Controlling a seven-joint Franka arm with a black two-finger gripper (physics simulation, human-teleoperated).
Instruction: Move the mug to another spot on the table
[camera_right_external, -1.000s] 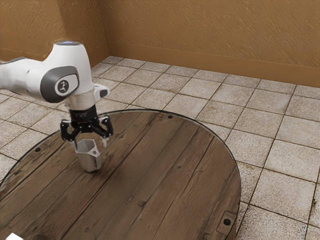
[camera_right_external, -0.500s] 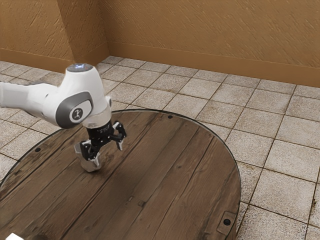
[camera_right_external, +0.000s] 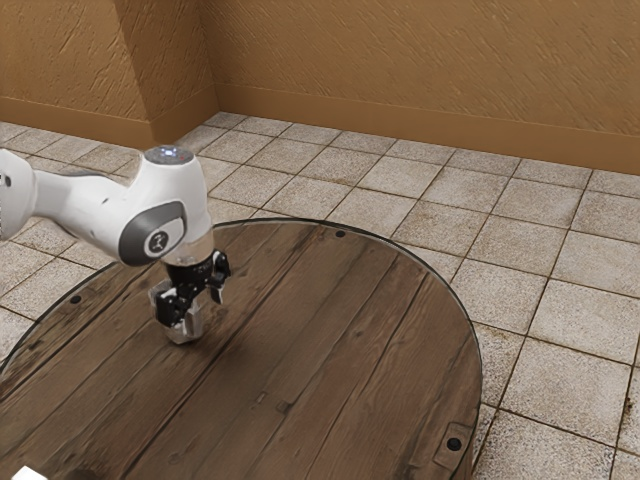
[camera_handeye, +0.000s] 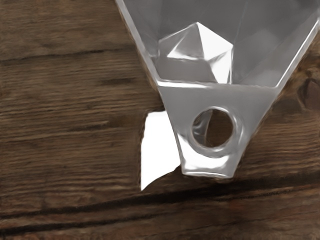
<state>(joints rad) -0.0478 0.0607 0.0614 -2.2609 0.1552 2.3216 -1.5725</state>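
Masking mug rim, tool, table cropped

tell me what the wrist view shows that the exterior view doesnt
Wrist view: the mug from close above, looking into it down to its bottom, its handle with a round hole, and a white patch on the wood beside the handle. Exterior view: the arm with its gripper down at the mug, the round outline of the table, the tiled floor and the walls. Both: the pale mug standing on the table's dark wooden planks.
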